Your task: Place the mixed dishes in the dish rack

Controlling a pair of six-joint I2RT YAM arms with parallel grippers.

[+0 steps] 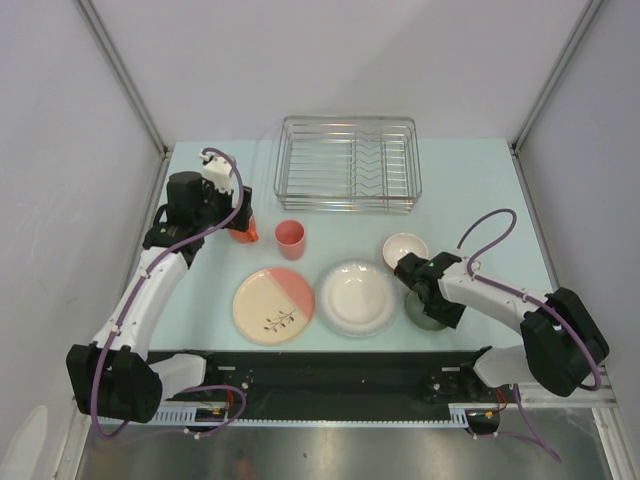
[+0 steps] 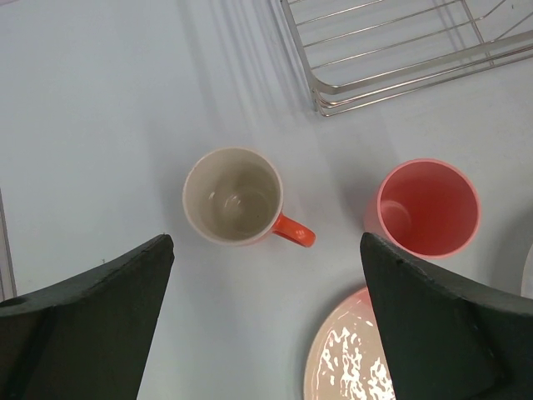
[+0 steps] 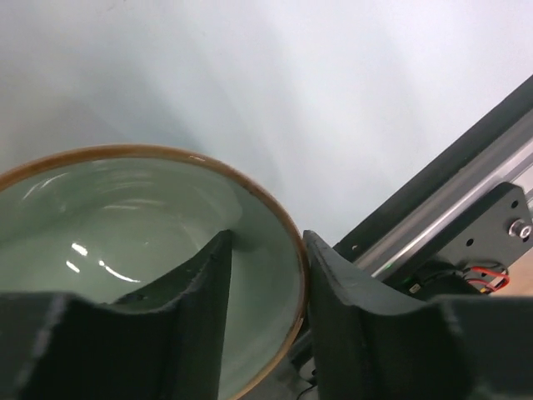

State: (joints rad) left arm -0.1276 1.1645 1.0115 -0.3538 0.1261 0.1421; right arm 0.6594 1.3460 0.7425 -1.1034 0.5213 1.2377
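Pale-blue surface [image 1: 470, 190] is carrying everything; nothing is loaded yet. Right gripper [image 3: 266, 242] is straddling the green bowl [image 3: 125, 217] rim, one finger inside, one outside; cannot tell if clamping. Left gripper [image 2: 266, 246], jaws apart, is hovering over the orange mug [image 2: 233, 196] directly below. Dish rack [image 1: 347, 205] is sitting empty beyond it.

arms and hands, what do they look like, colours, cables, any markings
The left arm and right arm have white link shells, black joints and bases, and a looping purple cable each. The left hand and right hand have matte black wedge-shaped fingers. A small yellow label shows on the left arm near the gripper.
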